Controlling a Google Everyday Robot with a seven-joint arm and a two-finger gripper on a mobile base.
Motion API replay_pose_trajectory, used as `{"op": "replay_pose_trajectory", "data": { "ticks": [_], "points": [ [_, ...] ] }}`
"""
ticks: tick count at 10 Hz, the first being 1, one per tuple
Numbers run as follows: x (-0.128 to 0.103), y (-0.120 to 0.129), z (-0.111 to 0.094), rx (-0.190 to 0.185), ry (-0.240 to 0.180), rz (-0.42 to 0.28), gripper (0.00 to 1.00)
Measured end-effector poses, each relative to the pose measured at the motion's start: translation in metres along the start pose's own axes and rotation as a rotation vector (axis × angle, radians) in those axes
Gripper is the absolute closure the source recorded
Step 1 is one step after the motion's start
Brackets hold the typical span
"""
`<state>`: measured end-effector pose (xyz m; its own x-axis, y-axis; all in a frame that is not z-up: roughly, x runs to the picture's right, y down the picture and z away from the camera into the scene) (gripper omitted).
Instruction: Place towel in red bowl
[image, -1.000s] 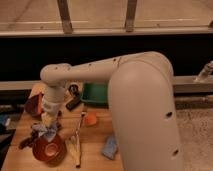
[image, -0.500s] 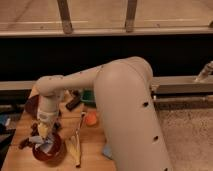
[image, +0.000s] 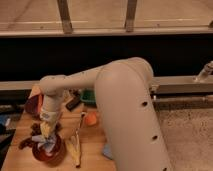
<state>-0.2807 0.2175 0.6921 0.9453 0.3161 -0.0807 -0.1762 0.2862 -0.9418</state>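
The towel (image: 48, 145) lay bunched in the red bowl (image: 50, 151), its grey-blue folds spilling over the bowl's middle and toward the near rim. The bowl sat at the front left of the wooden table (image: 92, 142). The gripper (image: 46, 129) hung directly above the bowl, pointing down, its tip at or just over the top of the cloth; whether it touched the cloth could not be told, nor whether it gripped anything.

The arm (image: 125, 115) filled the centre of the view. Its thick upper section rose from the lower right, bent at a rounded shoulder, and ran left as a slimmer forearm to an elbow joint above the table's left side. From that joint the wrist dropped nearly straight down to the gripper.

Other items noted on the table: a small orange object (image: 90, 119) near the middle, a green container (image: 88, 97) behind it, a yellowish elongated item (image: 75, 145) just right of the bowl, a blue flat piece (image: 107, 150) partly hidden by the arm, and a darker bowl (image: 33, 104) at the rear left.
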Motion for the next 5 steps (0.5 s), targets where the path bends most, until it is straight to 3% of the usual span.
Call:
{"op": "replay_pose_trajectory", "data": {
  "ticks": [3,5],
  "points": [
    [0.0,-0.002,-0.002,0.0,0.006,-0.006,0.2],
    [-0.008,0.0,-0.015,0.038,0.014,-0.03,0.2]
  ]
}}
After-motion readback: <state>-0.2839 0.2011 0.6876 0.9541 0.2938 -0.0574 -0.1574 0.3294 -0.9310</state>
